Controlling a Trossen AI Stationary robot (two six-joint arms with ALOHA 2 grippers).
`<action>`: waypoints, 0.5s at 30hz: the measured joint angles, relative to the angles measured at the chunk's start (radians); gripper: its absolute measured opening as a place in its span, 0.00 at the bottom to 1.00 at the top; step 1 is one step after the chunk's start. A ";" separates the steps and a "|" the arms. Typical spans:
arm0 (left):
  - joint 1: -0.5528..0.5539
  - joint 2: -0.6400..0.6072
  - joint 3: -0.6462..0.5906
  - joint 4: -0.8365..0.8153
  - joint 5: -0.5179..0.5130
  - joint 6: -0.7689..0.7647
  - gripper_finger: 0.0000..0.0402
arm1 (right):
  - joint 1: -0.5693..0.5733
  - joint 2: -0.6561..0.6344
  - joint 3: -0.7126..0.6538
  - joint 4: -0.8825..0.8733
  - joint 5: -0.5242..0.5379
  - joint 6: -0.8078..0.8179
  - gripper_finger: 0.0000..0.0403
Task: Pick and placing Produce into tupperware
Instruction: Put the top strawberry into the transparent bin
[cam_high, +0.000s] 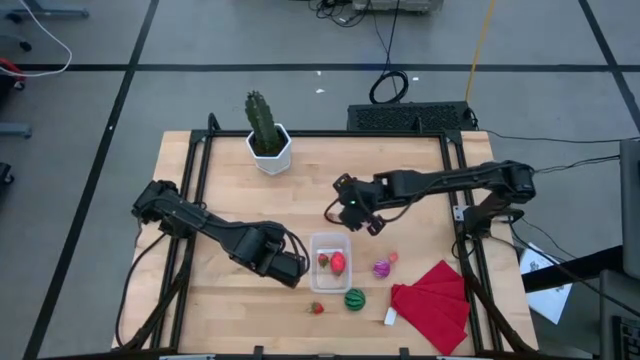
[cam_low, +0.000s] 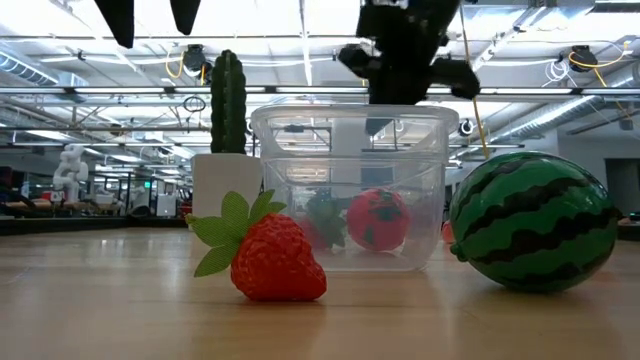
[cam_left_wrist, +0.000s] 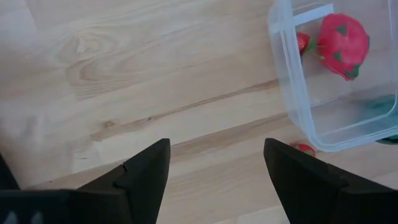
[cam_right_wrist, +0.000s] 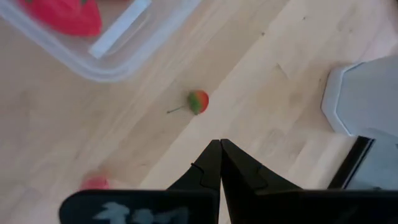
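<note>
Nearest us sits a strawberry (cam_low: 272, 257) by the tabletop's front edge, with the striped melon (cam_low: 533, 221) beside it; behind them we see the tupperware (cam_high: 331, 262) holding two red pieces; our left gripper (cam_high: 300, 271) hovers at its left wall, fingers spread, empty; our right gripper (cam_high: 352, 213), closed and empty, hangs behind it.

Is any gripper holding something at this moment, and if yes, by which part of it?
Nothing is held. The left gripper is open over bare wood beside the tupperware. The right gripper is shut with nothing between its fingers.
</note>
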 joint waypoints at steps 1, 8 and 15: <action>0.000 0.000 0.000 0.000 0.000 0.000 0.65 | -0.001 0.016 0.012 -0.001 0.000 -0.005 0.00; 0.000 0.000 0.000 0.000 0.000 0.014 0.65 | -0.002 0.123 0.060 -0.030 -0.001 -0.050 0.00; 0.000 0.000 0.000 0.000 0.001 0.030 0.64 | -0.002 0.137 0.062 -0.051 0.001 -0.060 0.00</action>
